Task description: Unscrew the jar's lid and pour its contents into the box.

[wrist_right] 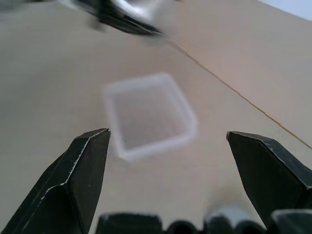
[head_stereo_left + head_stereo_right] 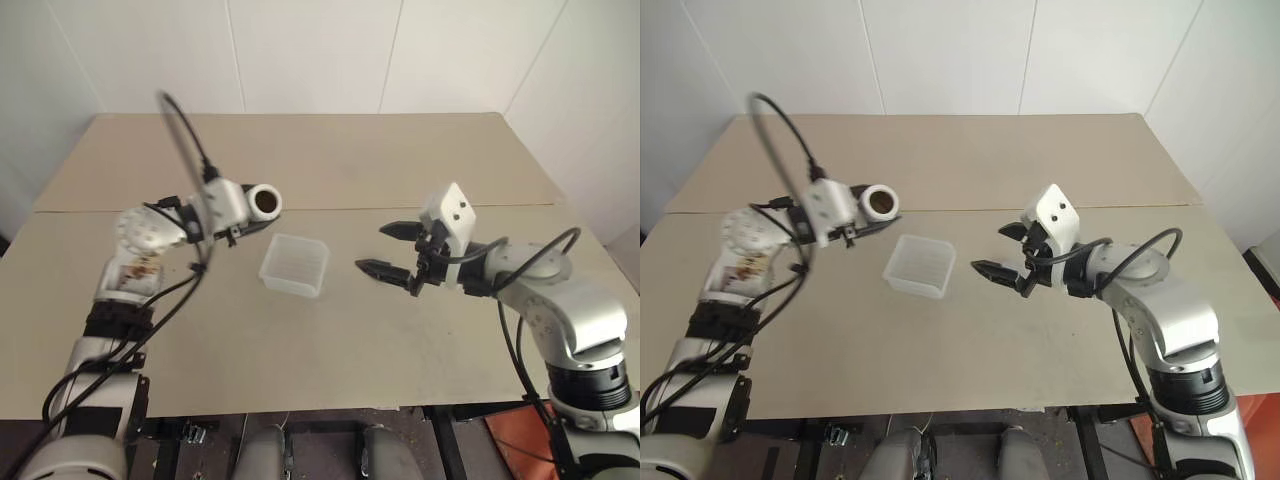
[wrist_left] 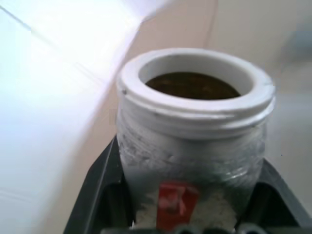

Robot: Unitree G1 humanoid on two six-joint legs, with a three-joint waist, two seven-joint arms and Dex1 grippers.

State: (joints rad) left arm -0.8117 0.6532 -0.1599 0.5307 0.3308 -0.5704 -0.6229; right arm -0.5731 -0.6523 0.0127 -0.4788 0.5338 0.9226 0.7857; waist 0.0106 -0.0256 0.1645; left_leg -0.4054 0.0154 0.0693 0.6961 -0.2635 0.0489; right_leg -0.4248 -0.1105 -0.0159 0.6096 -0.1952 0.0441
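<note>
1. The left end effector (image 2: 238, 212) is clamped around the jar (image 2: 262, 202), holding it above the worktop (image 2: 400, 160), mouth facing up and toward the head cameras
2. In the left wrist view the black fingers (image 3: 105, 180) press both sides of the jar, a red label patch between them; the mouth is uncapped and the brownish contents (image 3: 192, 85) sit just below the white rim
3. The right end effector (image 2: 385, 250) hangs above the worktop with its two black fingers spread wide apart and nothing between them, pointing toward the box
4. The box (image 2: 295, 264) sits flat on the worktop between the two arms, below and just beside the jar's mouth, nearer the jar than the right end effector; it looks empty
5. A blurred greyish round thing (image 1: 226, 210), perhaps the lid, lies on the worktop close beneath the right end effector in the right wrist view
</note>
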